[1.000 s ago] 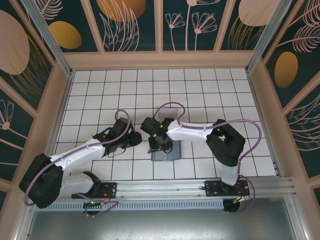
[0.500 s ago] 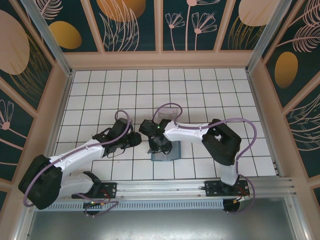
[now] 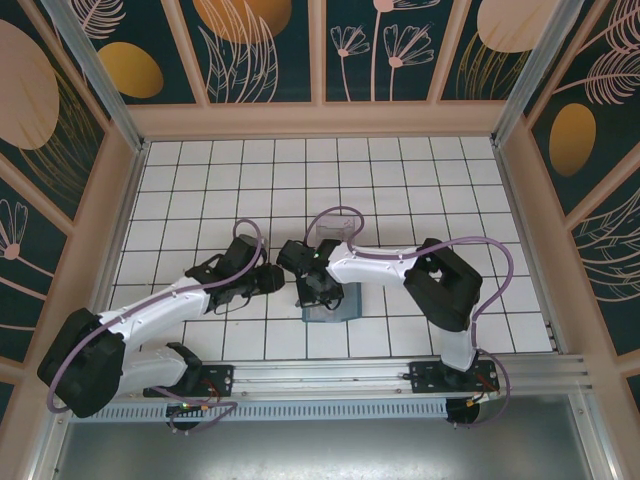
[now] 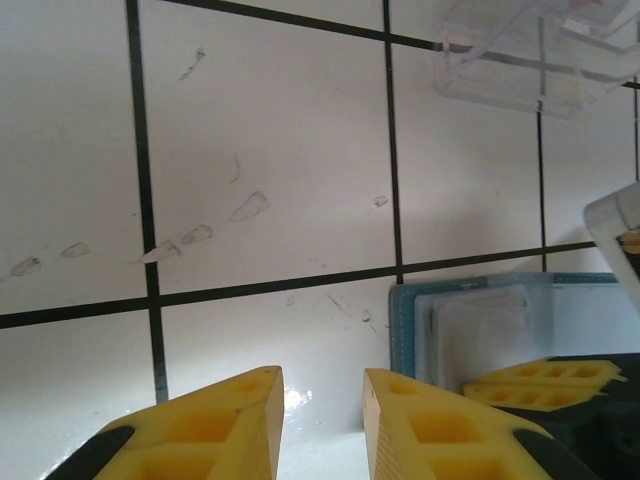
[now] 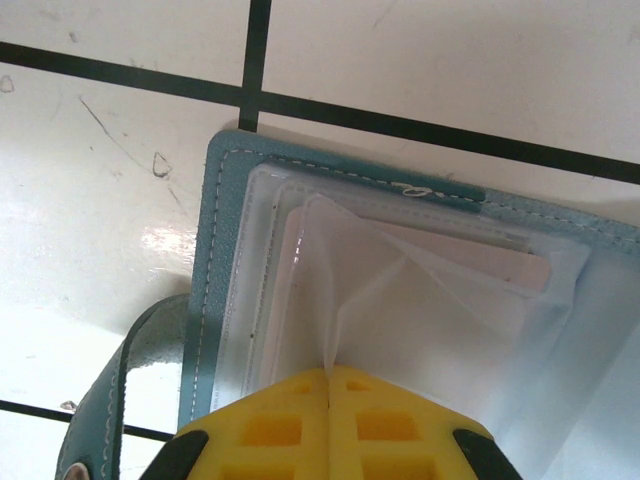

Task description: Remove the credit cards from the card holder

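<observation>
The right gripper has been drawn shut since the earlier frame. Its yellow fingertips are pinched on a clear sleeve of the open card holder, laid on the white tiles near the floor's centre. At its 9 o'clock, the left gripper is held narrowly parted and empty.

The right arm hides the holder's left part; a cloudy sleeve blurs its contents; the box runs off-frame.
</observation>
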